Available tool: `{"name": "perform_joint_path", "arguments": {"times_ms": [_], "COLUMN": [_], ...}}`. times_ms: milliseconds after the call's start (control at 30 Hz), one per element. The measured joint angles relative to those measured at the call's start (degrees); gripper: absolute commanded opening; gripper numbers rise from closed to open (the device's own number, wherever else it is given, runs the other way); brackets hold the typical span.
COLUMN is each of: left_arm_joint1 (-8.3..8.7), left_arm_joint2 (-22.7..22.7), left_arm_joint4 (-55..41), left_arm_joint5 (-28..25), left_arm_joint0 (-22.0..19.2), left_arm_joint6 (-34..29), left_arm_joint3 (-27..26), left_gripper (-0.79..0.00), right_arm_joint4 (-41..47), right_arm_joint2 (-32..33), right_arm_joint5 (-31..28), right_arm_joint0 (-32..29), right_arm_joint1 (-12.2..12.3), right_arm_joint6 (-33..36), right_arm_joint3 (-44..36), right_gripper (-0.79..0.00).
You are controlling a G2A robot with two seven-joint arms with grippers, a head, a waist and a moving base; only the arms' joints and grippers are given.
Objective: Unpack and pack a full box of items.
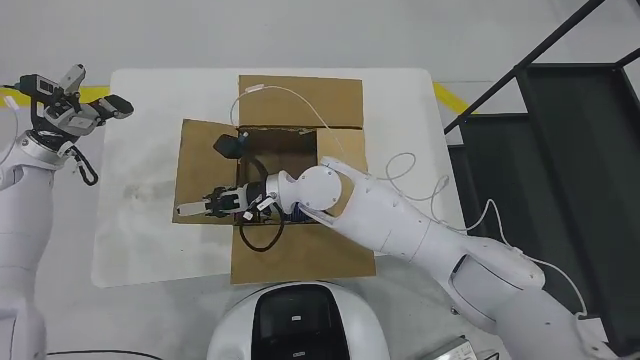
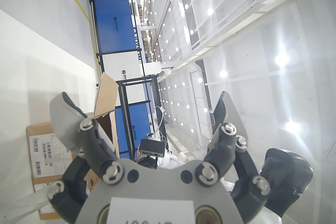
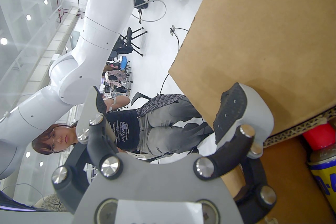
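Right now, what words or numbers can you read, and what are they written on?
Label on the cardboard box: barcodes and tiny print, too small to read.
Can with a red cap: blue letters on yellow, cut off at the edge, no whole word.
Blue panels behind: a brand name only, left unquoted.

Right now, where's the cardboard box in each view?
Top view: cardboard box at the centre of the table, flaps open, right claw over one side flap.
Left wrist view: labelled side and a raised flap beyond the left claw.
Right wrist view: a brown panel beside the right claw.
Shared landmark: the box's open brown flaps.
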Motion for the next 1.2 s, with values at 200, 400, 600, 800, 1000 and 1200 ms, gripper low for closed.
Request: {"name": "perform_joint_path", "arguments": {"times_ms": [200, 400, 600, 800, 1000, 1200], "left_arm_joint1": [-0.20, -0.43, -0.92, -1.37, -1.52, -2.56], "left_arm_joint2": [0.34, 1.06, 4.38, 6.54, 7.81, 11.04], "left_arm_joint4": [-1.30, -5.67, 0.09, 5.54, 10.25, 14.14], "left_arm_joint5": [2.78, 7.73, 6.87, 4.46, 2.08, 0.73], "left_arm_joint0": [3.08, 5.22, 4.99, 3.71, 3.21, 3.54], "left_arm_joint6": [-1.76, -11.62, -13.32, -10.00, -7.57, -4.39], "left_arm_joint3": [-7.52, -11.30, -10.79, -8.34, -5.99, -4.38], "left_gripper": [0.000, 0.000, 0.000, 0.000, 0.000, 0.000], "right_arm_joint4": [-0.67, -2.24, -3.61, -4.72, -5.24, -5.76], "right_arm_joint2": [1.36, 3.28, 4.69, 6.45, 12.26, 22.24], "right_arm_joint5": [0.48, 1.22, 1.95, 2.68, 3.19, 5.19], "right_arm_joint0": [-1.61, -2.73, -3.63, -4.73, -7.43, -14.11], "right_arm_joint1": [0.19, 0.33, 0.28, 0.48, 2.28, 5.60], "right_arm_joint6": [-1.53, -1.39, -1.05, -0.36, 0.01, 1.46], "right_arm_joint3": [-0.65, -1.30, -2.03, -3.20, -6.95, -13.47], "right_gripper": [0.000, 0.000, 0.000, 0.000, 0.000, 0.000]}}
